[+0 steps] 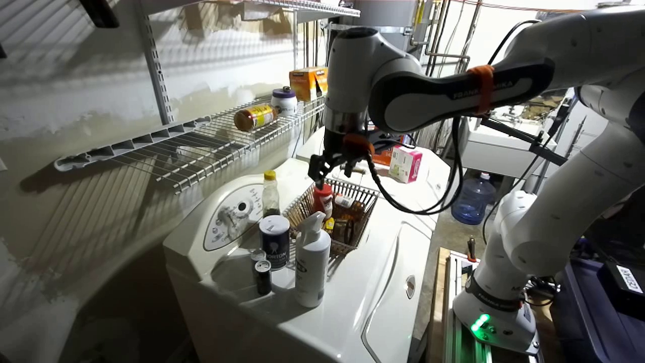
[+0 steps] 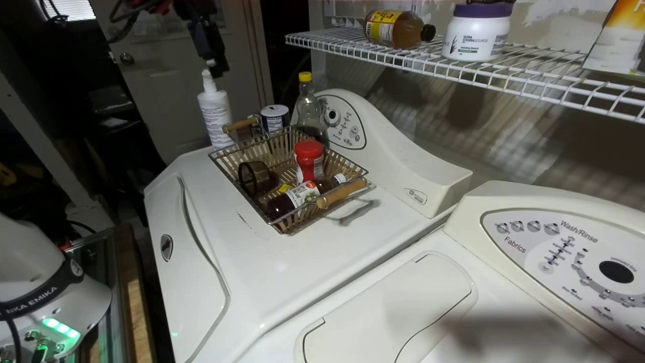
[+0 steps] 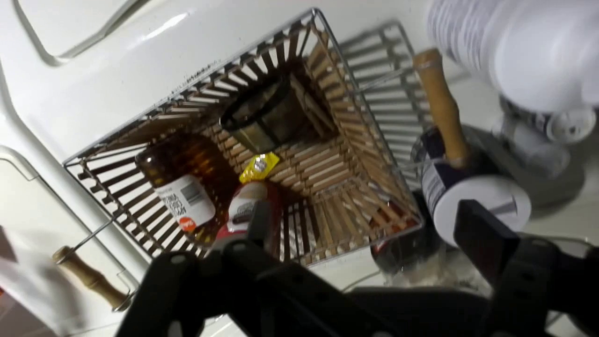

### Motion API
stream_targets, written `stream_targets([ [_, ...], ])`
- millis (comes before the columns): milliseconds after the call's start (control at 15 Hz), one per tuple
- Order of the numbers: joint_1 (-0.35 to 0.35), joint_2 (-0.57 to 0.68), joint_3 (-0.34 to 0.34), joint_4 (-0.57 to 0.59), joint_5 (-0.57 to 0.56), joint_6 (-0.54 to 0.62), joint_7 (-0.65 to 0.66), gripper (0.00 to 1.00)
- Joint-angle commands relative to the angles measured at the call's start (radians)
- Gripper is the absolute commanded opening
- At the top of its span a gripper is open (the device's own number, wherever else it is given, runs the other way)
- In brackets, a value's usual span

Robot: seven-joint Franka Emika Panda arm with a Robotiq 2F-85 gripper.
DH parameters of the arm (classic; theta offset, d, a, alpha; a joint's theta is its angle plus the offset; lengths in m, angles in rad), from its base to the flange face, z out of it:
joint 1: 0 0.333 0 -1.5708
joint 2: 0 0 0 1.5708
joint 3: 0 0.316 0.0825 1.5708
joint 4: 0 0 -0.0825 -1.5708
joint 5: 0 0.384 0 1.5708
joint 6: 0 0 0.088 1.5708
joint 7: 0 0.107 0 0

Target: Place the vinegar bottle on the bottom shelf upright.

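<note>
The wrist view crops the spray bottle (image 3: 519, 51), its blurred print (image 3: 451, 32) seemingly illegible; the gripper (image 3: 365, 222) partly hides the red bottle (image 3: 245, 201). In an exterior view, the shelf (image 2: 534, 80) is cropped.

A: Vinegar bottle (image 1: 256, 117) — appearance?
B: Clear body, amber liquid, yellow label with red marks; print too small to read. Dark cap on.
A: Pose?
B: On its side, in both exterior views. In an exterior view the bottle (image 2: 399, 28) points its cap to picture right.
A: Support?
B: Bottom shelf (image 2: 466, 71) — grey-white wire rack, closely spaced wires, low rim along the front edge. Bottle rests directly on the wires; upright pose not yet reached.
</note>
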Motion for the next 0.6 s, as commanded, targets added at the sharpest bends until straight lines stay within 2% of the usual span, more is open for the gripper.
stream_targets([
  [0,-0.031,0.118,-0.001,0.175,-0.107,0.042,0.166,1.0],
  [333,-0.02,0.288,-0.012,0.412,-0.312,0.043,0.376,1.0],
  [400,-0.009,0.321,-0.023,0.459,-0.333,0.021,0.388,1.0],
  [533,0.036,0.321,-0.025,0.481,-0.35,-0.009,0.395,1.0],
])
